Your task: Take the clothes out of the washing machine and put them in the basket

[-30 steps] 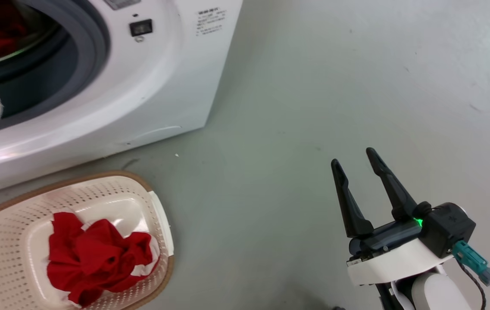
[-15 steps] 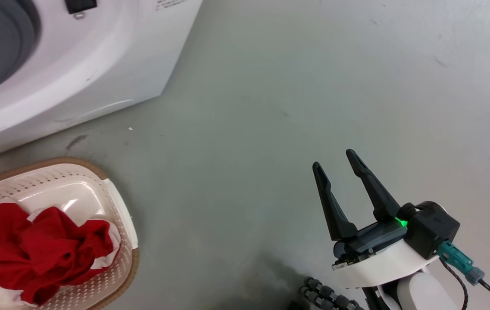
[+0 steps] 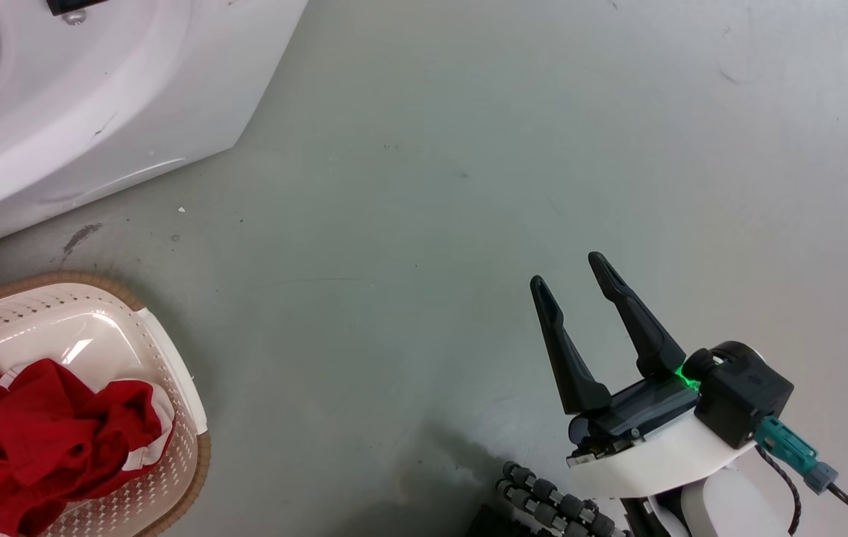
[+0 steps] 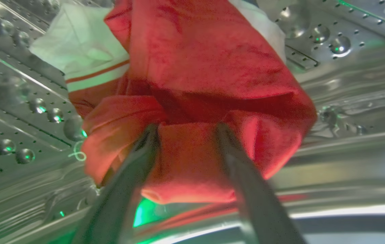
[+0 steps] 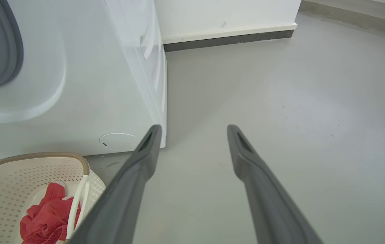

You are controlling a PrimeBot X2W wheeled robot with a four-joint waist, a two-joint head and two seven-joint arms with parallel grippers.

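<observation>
In the left wrist view the left gripper [image 4: 187, 135] is inside the perforated steel drum [image 4: 331, 44], its two dark fingers spread wide with a bulging fold of a red garment [image 4: 212, 67] between them. The tips press into the cloth, but the gap looks only a little narrower than the other gripper's, so the jaws stand open around the fabric rather than pinched on it. The garment lies bunched on the drum wall, with a white panel and a white-and-red stripe showing at its upper left.

The right gripper [image 3: 567, 270] hangs over the bare grey floor [image 3: 431, 149], well apart from everything. Its fingers are spread and hold nothing (a green light glows at their base).

The washing machine [image 3: 95, 89] shows at the head view's upper left. Near its foot stands the cream basket [image 3: 58, 306], brown-rimmed, with a crumpled heap of red clothes [image 3: 43, 432] inside, white trim at the edges. In the right wrist view a dark skirting board [image 5: 229, 37] runs behind the washer.
</observation>
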